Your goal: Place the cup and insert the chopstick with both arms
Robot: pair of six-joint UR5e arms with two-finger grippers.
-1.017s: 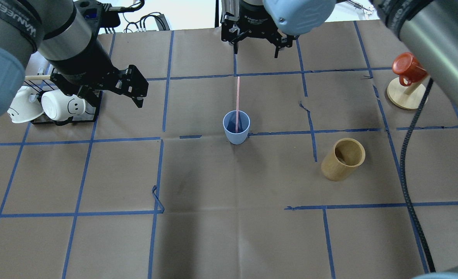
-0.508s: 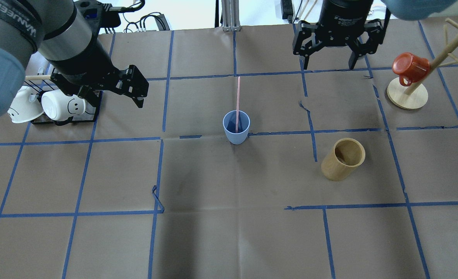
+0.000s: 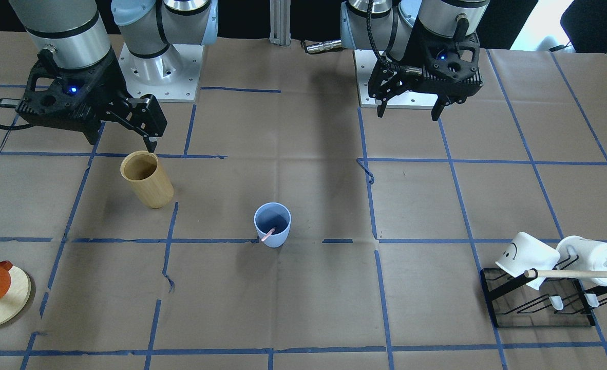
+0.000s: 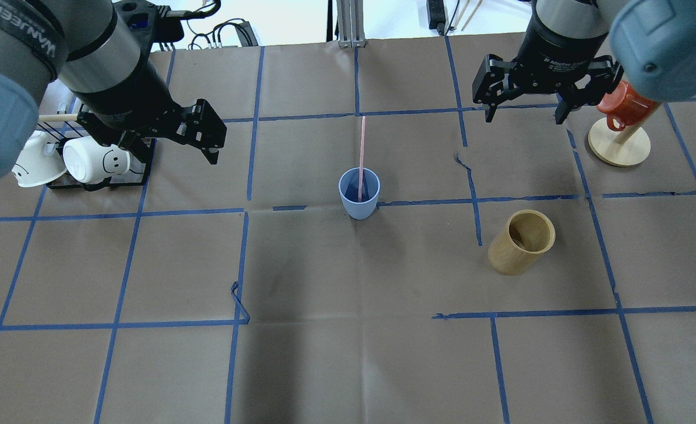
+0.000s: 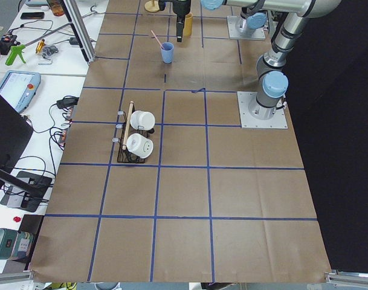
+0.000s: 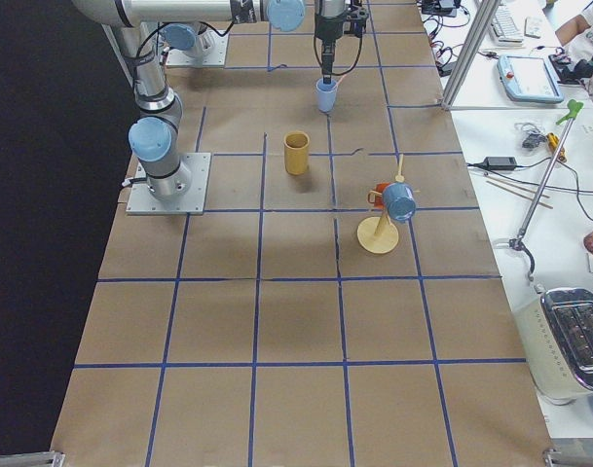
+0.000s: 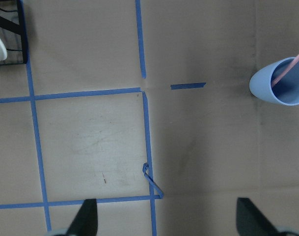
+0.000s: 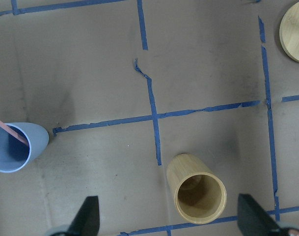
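Note:
The pale blue cup (image 4: 359, 197) stands upright near the table's middle. It also shows in the front view (image 3: 272, 226) and both wrist views (image 7: 282, 83) (image 8: 14, 150). A pale pink chopstick (image 4: 361, 147) stands in it, leaning on the rim toward the far side. My left gripper (image 4: 174, 147) hovers open and empty high above the table, left of the cup; in the front view (image 3: 408, 112) its jaws are spread. My right gripper (image 4: 524, 116) hovers open and empty far right of the cup, high above the table.
A tan wooden cylinder (image 4: 522, 242) stands right of the cup. A black rack (image 4: 98, 182) with two white mugs and a beige rod is at the left. A red mug (image 4: 619, 106) hangs on a wooden tree (image 4: 619, 147) at the far right.
My right arm has swung from behind the cup to the right, toward the mug tree, with its gripper open. Cup, chopstick and left arm have not moved.

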